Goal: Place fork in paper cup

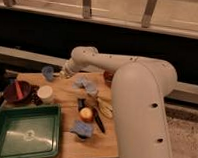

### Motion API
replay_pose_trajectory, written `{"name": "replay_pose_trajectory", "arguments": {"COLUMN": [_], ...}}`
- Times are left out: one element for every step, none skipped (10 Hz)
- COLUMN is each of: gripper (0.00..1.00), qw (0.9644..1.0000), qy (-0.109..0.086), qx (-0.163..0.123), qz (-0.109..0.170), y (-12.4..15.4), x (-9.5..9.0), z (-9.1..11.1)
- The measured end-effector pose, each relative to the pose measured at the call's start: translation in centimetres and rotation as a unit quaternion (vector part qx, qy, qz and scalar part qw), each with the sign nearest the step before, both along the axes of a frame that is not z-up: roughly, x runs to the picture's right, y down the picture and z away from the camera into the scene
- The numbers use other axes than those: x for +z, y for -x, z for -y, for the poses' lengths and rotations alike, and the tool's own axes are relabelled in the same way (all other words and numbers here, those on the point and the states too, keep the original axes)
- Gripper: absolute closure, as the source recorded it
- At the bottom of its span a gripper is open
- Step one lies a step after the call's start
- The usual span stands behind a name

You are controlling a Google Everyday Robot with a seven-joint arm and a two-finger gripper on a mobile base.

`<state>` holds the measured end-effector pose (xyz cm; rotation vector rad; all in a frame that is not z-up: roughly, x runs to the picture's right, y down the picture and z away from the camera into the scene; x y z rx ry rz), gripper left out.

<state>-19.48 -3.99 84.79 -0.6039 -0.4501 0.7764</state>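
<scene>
Fork (80, 104): probably the thin dark-grey sliver that lay flat mid-desk (96, 146), just right of an orange item (86, 113) and well right of the paper cup (45, 94); identification unsure. Judged light, stiff, smooth and slippery, sitting low against the wood, so best pinched across the narrow handle near its middle. Gripper (66, 72): hung at the far left beside the blue cup (48, 72), jaws closed, nothing seen held.
</scene>
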Motion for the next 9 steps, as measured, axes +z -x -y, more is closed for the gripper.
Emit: {"name": "replay_pose_trajectory", "arguments": {"gripper": [1.00,1.00,1.00,1.00,1.00,1.00,1.00,1.00,1.00], "qw": [0.9999,0.9995,0.9990,0.9980,0.9969,0.9955,0.9940,0.9923,0.9899], "qy": [0.000,0.003,0.006,0.011,0.013,0.017,0.022,0.028,0.037], "qx": [-0.009,-0.025,-0.036,-0.056,-0.072,-0.088,-0.103,-0.117,-0.133], "qz": [0.009,0.019,0.024,0.027,0.030,0.031,0.030,0.030,0.032], "y": [0.5,0.9,1.0,1.3,1.6,1.7,1.4,1.2,1.3], "x": [-0.6,-1.4,-1.9,-2.7,-3.5,-4.3,-5.0,-5.5,-6.1], "z": [-0.1,-0.2,-0.4,-0.7,-0.9,-1.2,-1.6,-2.1,-2.8]}}
